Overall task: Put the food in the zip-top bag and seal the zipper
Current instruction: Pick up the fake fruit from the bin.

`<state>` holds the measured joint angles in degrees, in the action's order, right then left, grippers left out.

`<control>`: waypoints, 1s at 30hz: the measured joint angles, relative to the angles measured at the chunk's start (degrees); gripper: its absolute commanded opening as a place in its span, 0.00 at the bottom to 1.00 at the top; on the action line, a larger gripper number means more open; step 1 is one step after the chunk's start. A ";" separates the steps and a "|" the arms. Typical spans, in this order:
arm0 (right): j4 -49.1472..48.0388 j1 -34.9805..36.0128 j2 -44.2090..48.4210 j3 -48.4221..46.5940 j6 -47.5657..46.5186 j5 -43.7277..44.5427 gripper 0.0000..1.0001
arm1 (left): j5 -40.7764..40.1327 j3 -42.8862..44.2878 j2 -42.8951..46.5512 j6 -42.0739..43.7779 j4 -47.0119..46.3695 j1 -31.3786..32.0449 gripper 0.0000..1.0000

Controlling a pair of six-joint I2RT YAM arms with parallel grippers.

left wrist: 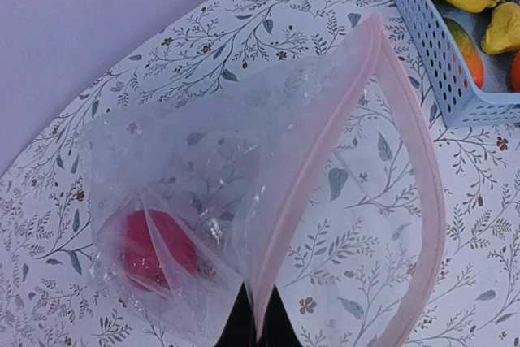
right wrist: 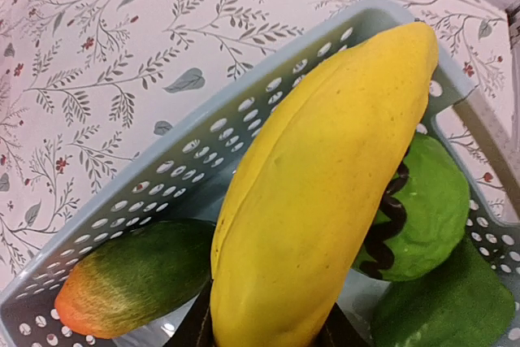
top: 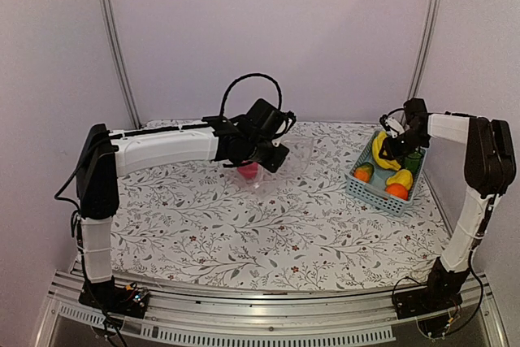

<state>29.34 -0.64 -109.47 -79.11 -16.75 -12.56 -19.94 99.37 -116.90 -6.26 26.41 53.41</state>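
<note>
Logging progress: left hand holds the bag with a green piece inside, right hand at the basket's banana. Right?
No: the food piece inside the zip-top bag is red, not green, as the left wrist view shows. The rest stands.

Clear zip-top bag (left wrist: 203,160), mouth open, red food (left wrist: 154,249) inside, yellow banana (right wrist: 325,184) in basket (right wrist: 187,170)

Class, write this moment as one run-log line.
left gripper: shut on zip-top bag mouth | right gripper: gripping bananas in basket | bagged: red piece
</note>
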 measured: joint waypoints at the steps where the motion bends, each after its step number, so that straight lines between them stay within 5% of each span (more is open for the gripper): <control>1: 0.04 0.00 1.55 0.22 0.02 0.00 0.18 | 0.00 0.00 0.00 -0.02 0.00 0.00 0.00; 7: -0.20 0.00 12.35 1.20 -0.07 -2.71 0.09 | 0.02 0.00 0.00 -1.09 -0.35 0.00 0.00; 12: -0.42 0.00 18.80 3.37 -0.72 -13.18 0.01 | 1.14 0.44 -0.02 -3.56 -0.92 -0.42 0.00; 30: -14.03 6.51 28.22 5.60 8.52 -45.09 0.00 | 11.21 6.78 -3.28 -17.73 -10.14 -3.04 0.00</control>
<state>15.31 5.87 -81.25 -73.52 -8.23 -57.65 -8.73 106.15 -120.18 -23.99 16.27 50.37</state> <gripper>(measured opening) 0.300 0.005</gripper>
